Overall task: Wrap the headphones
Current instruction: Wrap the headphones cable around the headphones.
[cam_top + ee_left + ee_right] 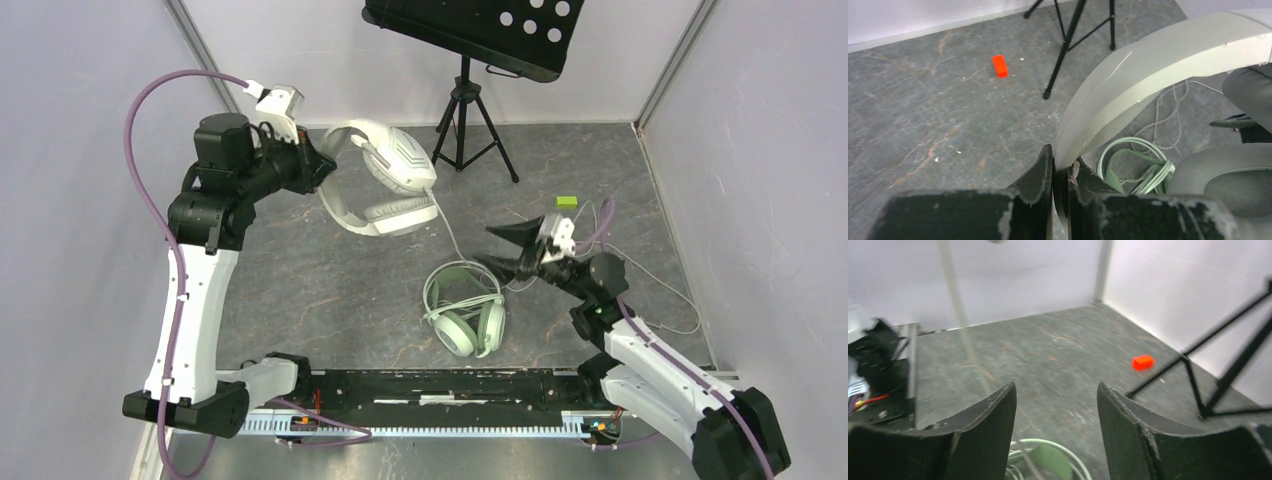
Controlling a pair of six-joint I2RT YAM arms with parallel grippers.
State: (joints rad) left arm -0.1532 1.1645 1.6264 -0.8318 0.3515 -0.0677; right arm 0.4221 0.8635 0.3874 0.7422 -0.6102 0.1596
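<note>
1. Dark, marbled counter (330, 280), walled by pale panels.
2. Black tripod stand (470, 60) at the far edge, its perforated tray tilted.
3. White-grey headset (400, 160) with chevron-marked earcups at far left, apparently raised off the counter and gripped by its headband (1158, 60).
4. Mint-green headset (465, 310) lying flat near the centre, round cushions side by side, well apart from the white-grey one.
5. Left gripper (325, 165), pinched tight on the white-grey headband, fingers (1040, 172) pressed to either side of the band.
6. Right gripper (487, 248), spread wide and holding nothing, poised just beyond and above the mint-green headset.
7. Thin pale cable (447, 225) trailing from the white-grey earcup towards the right gripper, with more loops (660, 280) on the counter at right.
8. Small block (567, 202) lying near the stand's feet.
</note>
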